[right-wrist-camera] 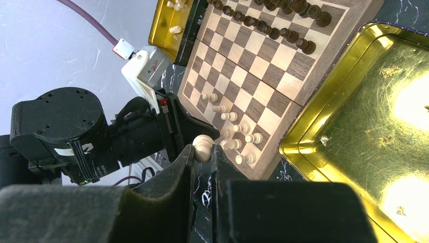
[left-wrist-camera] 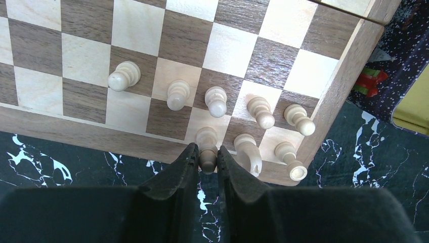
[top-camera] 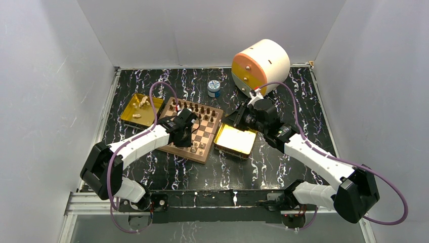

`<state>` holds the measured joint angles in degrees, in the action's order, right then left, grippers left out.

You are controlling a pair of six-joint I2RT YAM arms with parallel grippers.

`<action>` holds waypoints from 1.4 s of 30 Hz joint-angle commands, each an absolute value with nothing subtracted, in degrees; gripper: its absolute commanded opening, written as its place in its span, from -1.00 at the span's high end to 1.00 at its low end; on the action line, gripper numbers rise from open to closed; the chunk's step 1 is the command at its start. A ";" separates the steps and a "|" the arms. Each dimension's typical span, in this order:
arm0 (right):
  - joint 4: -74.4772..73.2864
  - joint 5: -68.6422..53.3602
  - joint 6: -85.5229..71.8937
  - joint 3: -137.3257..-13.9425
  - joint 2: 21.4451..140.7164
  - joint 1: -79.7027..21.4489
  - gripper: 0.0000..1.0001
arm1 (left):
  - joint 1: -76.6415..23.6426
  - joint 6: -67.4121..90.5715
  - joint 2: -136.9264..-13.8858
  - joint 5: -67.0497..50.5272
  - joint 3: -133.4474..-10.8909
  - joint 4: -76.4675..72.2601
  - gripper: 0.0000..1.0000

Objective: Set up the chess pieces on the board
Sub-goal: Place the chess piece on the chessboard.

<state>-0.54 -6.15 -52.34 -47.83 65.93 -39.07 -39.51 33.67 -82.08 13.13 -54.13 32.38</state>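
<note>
Shows the board (top-camera: 208, 129) lying askew about mid-worktop (top-camera: 167, 172), between a left gold tray (top-camera: 130, 107) toward the left edge and a right gold tray (top-camera: 235, 139) just off its right rim. Carries dark chessmen (top-camera: 195, 107) in two rows along its far side and a cluster of pale chessmen (left-wrist-camera: 216, 101), upright, at its near right corner. Pinches with the left tool (left-wrist-camera: 207, 157), fingers narrow, a standing pale piece (left-wrist-camera: 206, 135) on the board's nearest row, just beside a pale knight (left-wrist-camera: 248, 152); foot showing beyond the fingertips, resting on its square. Clamps in the right tool (right-wrist-camera: 203, 154), shut tight, a lifted pale pawn (right-wrist-camera: 203, 144), round head showing above the fingertips, by the right gold tray's far left corner. Counts a few loose pale pieces (top-camera: 143, 103) in the left gold tray. Toward the far edge: a small white-and-blue jar (top-camera: 214, 88) and a white-and-orange drum (top-camera: 260, 66).
</note>
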 commanded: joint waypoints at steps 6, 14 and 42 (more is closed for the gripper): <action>0.55 -5.67 -52.24 -47.64 63.90 -39.09 0.69 | -39.79 33.58 -80.65 14.49 -55.35 32.97 0.76; 0.26 -5.71 -52.40 -47.55 63.65 -39.05 0.69 | -39.81 32.81 -80.86 14.16 -55.71 32.34 0.78; -4.34 -5.58 -50.36 -51.71 67.33 -39.82 0.68 | -39.09 33.69 -78.85 13.42 -61.77 34.93 0.36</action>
<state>-3.29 -6.17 -52.21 -47.55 65.87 -39.09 -39.51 33.23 -81.82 13.08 -57.84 33.30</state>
